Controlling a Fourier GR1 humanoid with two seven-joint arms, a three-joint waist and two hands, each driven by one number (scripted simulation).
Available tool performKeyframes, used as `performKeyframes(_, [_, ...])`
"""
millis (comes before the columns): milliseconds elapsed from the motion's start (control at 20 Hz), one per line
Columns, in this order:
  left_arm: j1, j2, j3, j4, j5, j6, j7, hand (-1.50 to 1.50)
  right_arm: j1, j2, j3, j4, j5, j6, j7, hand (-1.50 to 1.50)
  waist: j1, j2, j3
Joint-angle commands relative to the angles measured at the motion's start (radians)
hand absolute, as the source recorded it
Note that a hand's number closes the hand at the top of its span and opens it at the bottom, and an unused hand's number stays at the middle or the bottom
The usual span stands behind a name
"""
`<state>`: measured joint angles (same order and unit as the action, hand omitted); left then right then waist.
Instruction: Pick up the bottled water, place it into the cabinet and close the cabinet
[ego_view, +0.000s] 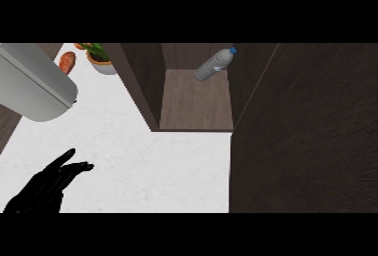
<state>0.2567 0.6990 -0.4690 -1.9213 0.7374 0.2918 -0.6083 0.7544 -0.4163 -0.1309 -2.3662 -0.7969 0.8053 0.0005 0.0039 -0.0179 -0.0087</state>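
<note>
The bottled water (215, 64), clear with a blue cap, stands tilted inside the dark wooden cabinet (196, 107), at the back right of its shelf and leaning toward the right wall. No hand touches it. The cabinet's door (310, 130) is a wide dark panel filling the right side of the view, and the cabinet's inside still shows. My left hand (48, 182) rests at the lower left over the white counter, fingers straight and holding nothing. My right hand does not show.
A large grey rounded object (33, 85) sits at the upper left. Behind it are a potted plant (100, 62) and an orange vegetable (68, 61). The white counter (148, 160) stretches between my left hand and the cabinet.
</note>
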Motion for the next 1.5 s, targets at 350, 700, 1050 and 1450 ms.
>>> performKeyframes(350, [0.131,0.117,0.144,-0.059,0.104,-0.099,-0.016,-1.5,-0.096,-0.053,0.128,-0.298,0.162,-0.046,0.132,1.5,0.02,-0.014,-0.008])
performKeyframes(700, [0.207,0.161,0.182,-0.064,0.133,-0.165,-0.035,-1.5,-0.254,-0.081,0.237,-0.26,0.181,-0.085,0.202,1.5,0.045,-0.024,-0.015])
performKeyframes(1050, [0.262,0.205,0.25,-0.06,0.169,-0.222,-0.049,-1.5,-0.388,-0.062,0.372,-0.201,0.195,-0.198,0.29,1.5,0.049,-0.025,-0.015])
performKeyframes(1450, [0.32,0.25,0.315,-0.043,0.203,-0.294,-0.062,-1.5,-0.584,0.004,0.53,-0.136,0.219,-0.375,0.4,1.5,0.062,-0.022,-0.014])
